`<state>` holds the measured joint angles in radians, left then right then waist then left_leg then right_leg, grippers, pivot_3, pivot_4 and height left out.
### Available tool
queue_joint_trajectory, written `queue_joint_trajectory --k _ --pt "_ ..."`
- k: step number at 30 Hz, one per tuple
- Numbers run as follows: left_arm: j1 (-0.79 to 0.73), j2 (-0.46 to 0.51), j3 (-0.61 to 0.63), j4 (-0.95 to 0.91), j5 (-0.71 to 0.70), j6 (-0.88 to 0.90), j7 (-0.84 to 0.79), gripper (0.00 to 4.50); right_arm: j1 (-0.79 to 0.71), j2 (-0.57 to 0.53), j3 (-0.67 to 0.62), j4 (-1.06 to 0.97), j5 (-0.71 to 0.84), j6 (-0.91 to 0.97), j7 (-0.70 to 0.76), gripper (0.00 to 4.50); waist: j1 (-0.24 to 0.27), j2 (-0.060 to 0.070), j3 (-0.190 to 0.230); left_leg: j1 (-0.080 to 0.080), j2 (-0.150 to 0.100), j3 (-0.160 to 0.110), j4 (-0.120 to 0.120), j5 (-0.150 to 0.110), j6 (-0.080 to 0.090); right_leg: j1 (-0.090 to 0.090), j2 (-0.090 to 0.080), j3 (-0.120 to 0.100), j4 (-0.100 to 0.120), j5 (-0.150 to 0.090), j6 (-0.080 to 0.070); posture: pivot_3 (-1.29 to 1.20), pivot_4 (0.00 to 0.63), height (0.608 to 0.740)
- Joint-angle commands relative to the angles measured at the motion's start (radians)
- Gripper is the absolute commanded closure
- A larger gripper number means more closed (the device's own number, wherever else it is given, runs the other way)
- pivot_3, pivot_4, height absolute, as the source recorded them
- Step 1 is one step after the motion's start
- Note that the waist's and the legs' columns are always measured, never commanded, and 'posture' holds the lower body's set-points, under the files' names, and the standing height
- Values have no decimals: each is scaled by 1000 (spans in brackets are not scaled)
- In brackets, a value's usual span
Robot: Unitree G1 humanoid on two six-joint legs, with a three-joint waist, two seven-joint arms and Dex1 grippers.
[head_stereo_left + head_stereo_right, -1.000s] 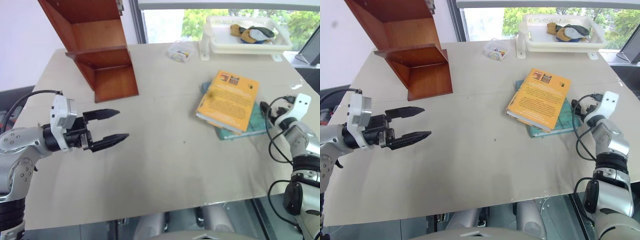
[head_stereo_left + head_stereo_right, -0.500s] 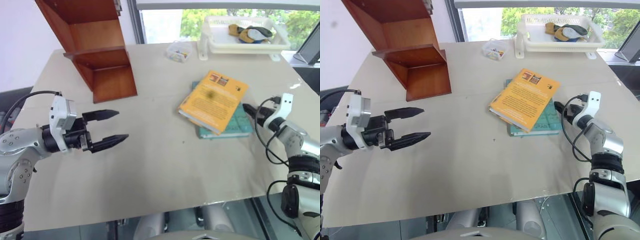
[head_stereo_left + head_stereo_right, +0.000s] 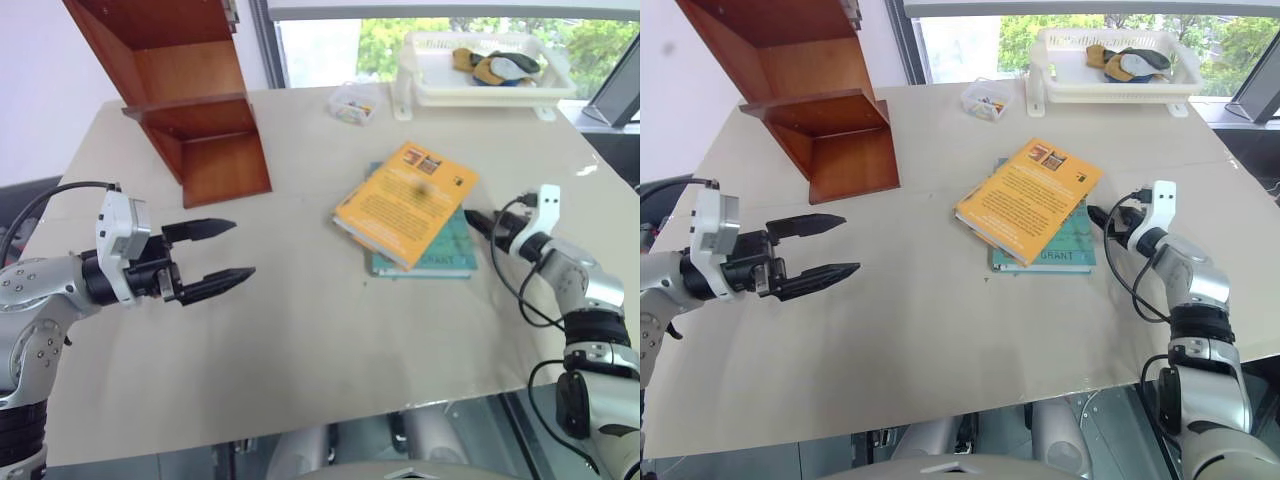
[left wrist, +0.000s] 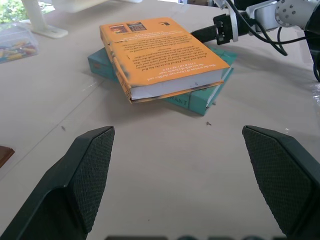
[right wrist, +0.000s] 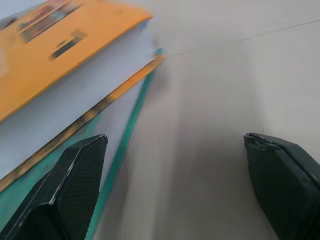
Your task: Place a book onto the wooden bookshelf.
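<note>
The orange-yellow book [image 3: 405, 200] lies flat on a thinner teal book [image 3: 440, 258] on the table's right half, both also seen in the left wrist view as the book [image 4: 160, 55] over the teal one [image 4: 200, 97]. My right gripper [image 3: 472, 217] is open and level at the books' right edge; in its wrist view one finger [image 5: 65, 195] lies against the teal book's edge. My left gripper [image 3: 243, 249] hangs open and empty over the table's left side, well apart from the books. The wooden bookshelf [image 3: 190, 100] stands at the far left corner.
A white basket [image 3: 480, 70] with cloth items sits at the far right, with a small clear box [image 3: 355, 100] to its left. The table's front edge [image 3: 300, 430] runs close below both arms.
My right gripper has moved left against the books' edge, and both books have slid left and turned with it. The left gripper has stayed in place.
</note>
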<state>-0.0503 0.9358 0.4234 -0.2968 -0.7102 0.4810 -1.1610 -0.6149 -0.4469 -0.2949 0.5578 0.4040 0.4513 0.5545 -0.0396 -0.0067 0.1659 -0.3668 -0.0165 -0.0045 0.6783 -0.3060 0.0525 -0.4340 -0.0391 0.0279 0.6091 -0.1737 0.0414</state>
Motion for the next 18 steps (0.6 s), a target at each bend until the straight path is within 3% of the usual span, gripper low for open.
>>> queue_joint_trajectory --k 1,18 --pt "2 10 35 -25 -9 -10 0 83 -30 -23 -19 2 0 -37 3 0 1 0 0 0 0 0 0 0 0 0 0 0 0 0 0 0 150 740" --pt "-19 17 36 -20 -5 -13 -2 83 -357 45 131 596 -253 -449 30 0 -2 0 0 -1 0 0 -1 1 -1 -2 0 0 -1 0 0 0 150 740"
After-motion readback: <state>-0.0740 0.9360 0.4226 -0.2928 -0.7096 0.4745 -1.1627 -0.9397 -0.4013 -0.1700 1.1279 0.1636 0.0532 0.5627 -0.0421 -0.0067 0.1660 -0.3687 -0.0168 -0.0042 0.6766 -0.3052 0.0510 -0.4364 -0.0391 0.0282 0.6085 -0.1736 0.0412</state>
